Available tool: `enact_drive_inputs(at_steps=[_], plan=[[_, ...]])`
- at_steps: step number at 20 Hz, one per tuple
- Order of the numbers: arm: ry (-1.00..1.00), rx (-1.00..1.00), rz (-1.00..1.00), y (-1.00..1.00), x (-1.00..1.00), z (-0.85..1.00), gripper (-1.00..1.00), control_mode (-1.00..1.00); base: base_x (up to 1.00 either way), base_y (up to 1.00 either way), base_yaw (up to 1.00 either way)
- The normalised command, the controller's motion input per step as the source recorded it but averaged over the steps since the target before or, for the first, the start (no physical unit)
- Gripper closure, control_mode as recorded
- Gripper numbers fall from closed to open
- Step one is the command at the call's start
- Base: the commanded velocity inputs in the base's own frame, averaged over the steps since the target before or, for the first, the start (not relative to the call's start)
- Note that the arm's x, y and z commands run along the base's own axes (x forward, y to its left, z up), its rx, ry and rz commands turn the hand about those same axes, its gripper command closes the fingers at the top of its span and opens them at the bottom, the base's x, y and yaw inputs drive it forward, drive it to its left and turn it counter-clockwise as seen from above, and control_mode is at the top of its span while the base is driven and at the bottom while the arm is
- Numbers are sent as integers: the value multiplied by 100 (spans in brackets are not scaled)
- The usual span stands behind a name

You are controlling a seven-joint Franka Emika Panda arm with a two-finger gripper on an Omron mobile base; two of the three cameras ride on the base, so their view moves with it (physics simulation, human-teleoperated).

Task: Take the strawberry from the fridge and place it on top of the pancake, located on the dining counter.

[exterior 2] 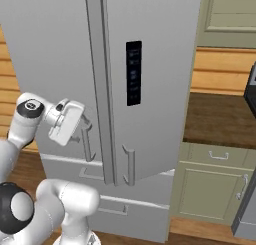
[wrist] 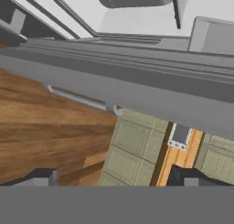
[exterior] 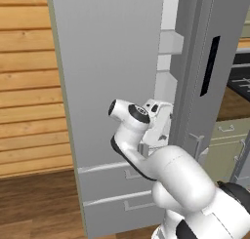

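Fridge (exterior: pixel 112 77) stands with its right door swung partly open, pale door shelves showing in the gap; the strawberry must be somewhere inside, out of sight. Gripper (wrist: pixel 109 177), fingers spread wide and empty, hovers by the door edge. Door-opening looks to be the current step; next, widen the gap and reach in.

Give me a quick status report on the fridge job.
End effector open, holding nothing. Fridge right door ajar, door bins showing through the gap. Strawberry not spotted yet. Door edge close ahead of the hand.
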Motion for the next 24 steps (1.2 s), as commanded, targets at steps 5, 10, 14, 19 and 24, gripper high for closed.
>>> enact_drive_inputs(at_steps=[5, 10, 14, 19, 24], plan=[[-20, -3, 0, 0, -3, -4, -100, -100, 0, 0, 0], [-24, -3, 6, -1, 38, -6, -100, -100, 0, 0, 0], [-8, -1, 6, -18, 30, 0, -100, -100, 0, 0, 0], [12, -7, 5, -10, 25, -1, -100, -100, 0, 0, 0], [22, -9, 5, 0, 33, -14, -100, -100, 0, 0, 0]])
